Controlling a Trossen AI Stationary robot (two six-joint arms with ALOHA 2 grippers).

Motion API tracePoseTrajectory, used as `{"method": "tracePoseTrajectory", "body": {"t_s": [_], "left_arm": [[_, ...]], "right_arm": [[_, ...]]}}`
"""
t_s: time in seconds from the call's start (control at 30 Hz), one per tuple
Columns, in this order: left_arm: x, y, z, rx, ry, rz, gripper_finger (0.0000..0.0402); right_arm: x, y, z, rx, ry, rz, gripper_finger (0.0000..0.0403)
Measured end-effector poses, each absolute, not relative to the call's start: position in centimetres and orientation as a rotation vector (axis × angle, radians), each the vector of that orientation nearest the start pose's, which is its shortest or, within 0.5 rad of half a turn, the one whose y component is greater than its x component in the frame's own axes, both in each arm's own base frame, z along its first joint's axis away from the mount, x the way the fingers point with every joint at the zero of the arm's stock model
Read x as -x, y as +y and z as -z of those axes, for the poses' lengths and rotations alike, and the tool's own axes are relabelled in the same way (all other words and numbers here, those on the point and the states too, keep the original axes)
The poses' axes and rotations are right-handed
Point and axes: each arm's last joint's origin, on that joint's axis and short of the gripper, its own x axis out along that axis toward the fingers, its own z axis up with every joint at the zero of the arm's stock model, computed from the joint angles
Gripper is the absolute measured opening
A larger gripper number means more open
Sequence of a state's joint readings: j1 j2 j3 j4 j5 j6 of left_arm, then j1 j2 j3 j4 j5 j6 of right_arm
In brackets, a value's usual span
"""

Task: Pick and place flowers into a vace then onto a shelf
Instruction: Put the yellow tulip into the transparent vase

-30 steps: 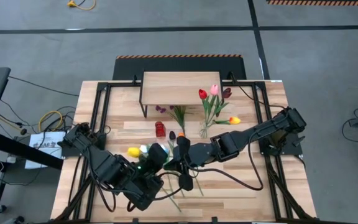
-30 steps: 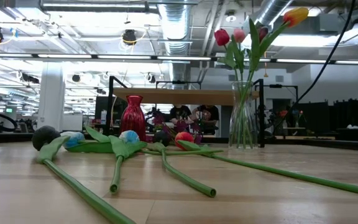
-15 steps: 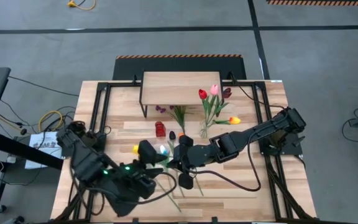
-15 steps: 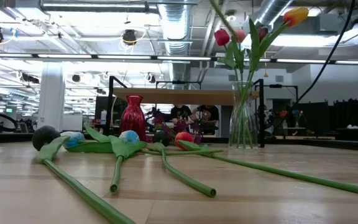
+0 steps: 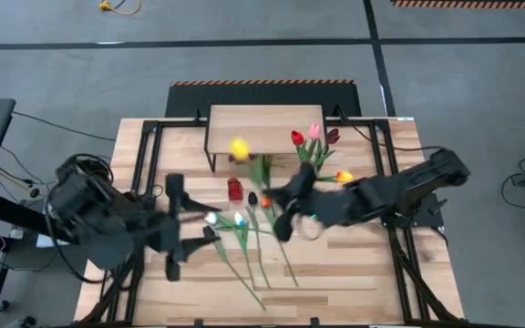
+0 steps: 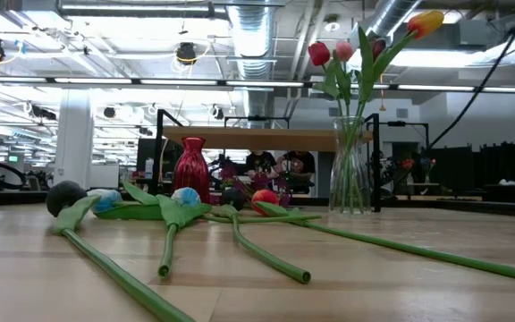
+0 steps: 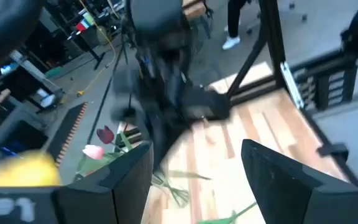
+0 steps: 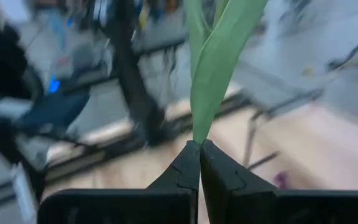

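Carrying a yellow tulip (image 5: 239,148) pinched in its right end effector (image 8: 199,163), the robot next needed the stem lowered into the glass vase (image 6: 350,168); left end effector (image 7: 194,171) spread, empty.

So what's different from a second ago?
The left tool has opened and its arm has pulled back toward the table's left side. The right tool, shut on the stem, has lifted the yellow tulip higher and swung it toward the shelf. The glass vase, red vase and loose tulips have not moved.
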State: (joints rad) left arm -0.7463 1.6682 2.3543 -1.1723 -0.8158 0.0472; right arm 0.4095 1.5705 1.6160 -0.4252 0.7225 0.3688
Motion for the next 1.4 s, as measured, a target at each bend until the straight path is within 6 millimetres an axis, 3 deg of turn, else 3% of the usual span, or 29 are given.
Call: {"method": "tracePoseTrajectory", "body": {"t_s": [0.27,0.43,0.57,0.73,0.87,1.07,1.2,1.4], "left_arm": [[-18.6,-12.5,-55.7,-0.271,0.251,-0.112,0.0236],[-17.9,-9.2,-56.8,-0.229,0.217,-0.084,0.0236],[-18.3,-7.0,-57.3,-0.224,0.199,-0.098,0.0236],[-18.6,-4.7,-57.5,-0.19,0.202,-0.115,0.0236],[-18.3,-3.5,-57.8,-0.135,0.177,-0.117,0.0236],[-17.2,-2.8,-57.6,-0.088,0.14,-0.146,0.0236],[-16.7,-2.6,-55.5,-0.081,0.122,-0.17,0.0236],[-15.6,-1.4,-49.8,0.015,0.013,-0.314,0.0236]], "right_arm": [[-25.2,9.5,-47.2,-0.032,0.073,0.483,0.0],[-22.4,6.9,-48.8,0.061,0.029,0.513,0.0],[-21.5,4.6,-47.1,0.045,-0.019,0.51,0.0],[-20.6,2.0,-42.0,0.049,-0.211,0.407,0.0],[-18.4,0.3,-38.4,0.073,-0.308,0.319,0.0],[-16.5,-1.0,-35.4,0.058,-0.296,0.333,0.0],[-16.4,-1.4,-34.8,0.074,-0.274,0.338,0.0],[-17.4,-1.7,-33.7,0.048,-0.245,0.347,0.0]]}}
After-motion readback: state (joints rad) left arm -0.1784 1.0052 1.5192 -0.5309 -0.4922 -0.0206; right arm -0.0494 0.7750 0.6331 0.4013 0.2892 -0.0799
